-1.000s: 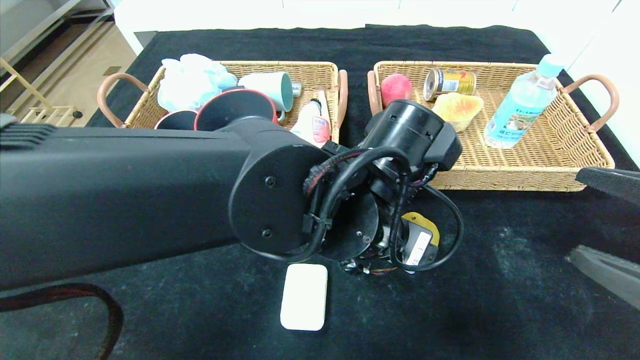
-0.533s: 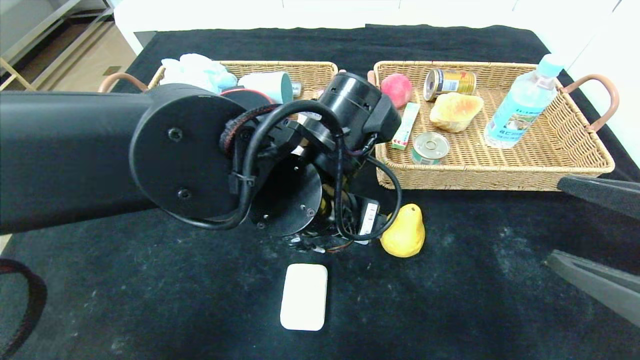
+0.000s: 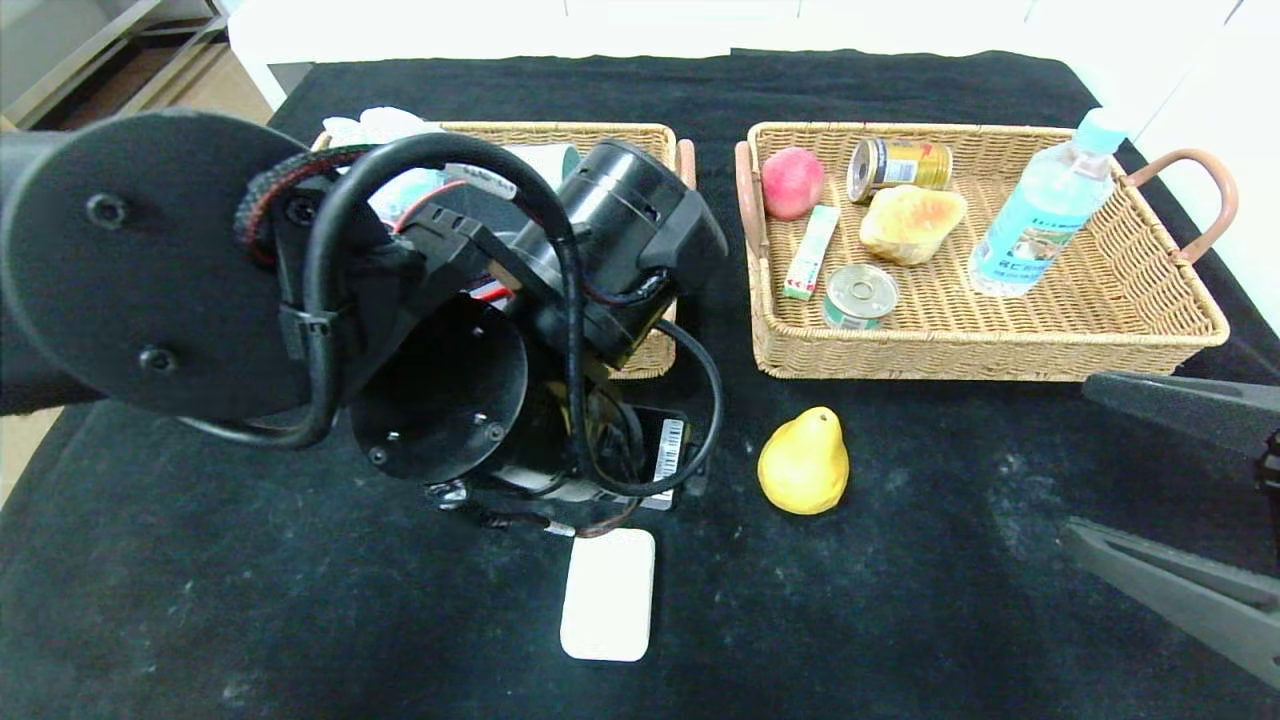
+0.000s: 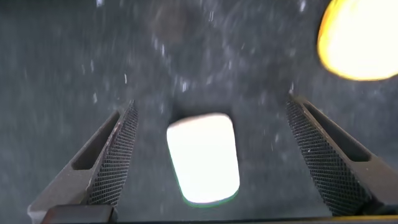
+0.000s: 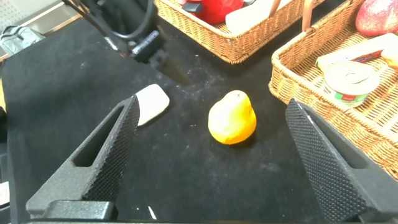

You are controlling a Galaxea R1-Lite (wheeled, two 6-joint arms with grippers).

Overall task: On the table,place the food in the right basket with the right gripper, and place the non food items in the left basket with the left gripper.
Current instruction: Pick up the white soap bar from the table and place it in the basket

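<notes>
A white bar of soap (image 3: 608, 594) lies flat on the black cloth near the front middle. My left gripper (image 4: 211, 163) hangs open right above the soap (image 4: 203, 157), which shows between the two fingers without touching either. A yellow pear (image 3: 803, 463) lies on the cloth just in front of the right basket (image 3: 960, 352). My right gripper (image 5: 214, 158) stands open at the right edge, well above the table, facing the pear (image 5: 232, 117) from a distance. The left basket (image 3: 640, 355) is mostly hidden behind my left arm.
The right basket holds a peach (image 3: 792, 181), a can on its side (image 3: 898, 163), a bread piece (image 3: 912, 222), a small tin (image 3: 861, 293), a slim green packet (image 3: 811, 251) and a water bottle (image 3: 1045, 208). A white table edge (image 3: 640, 25) runs behind.
My left arm has swung leftward from in front of the right basket and now hangs over the soap. The pear has come into view. The right gripper has barely shifted.
</notes>
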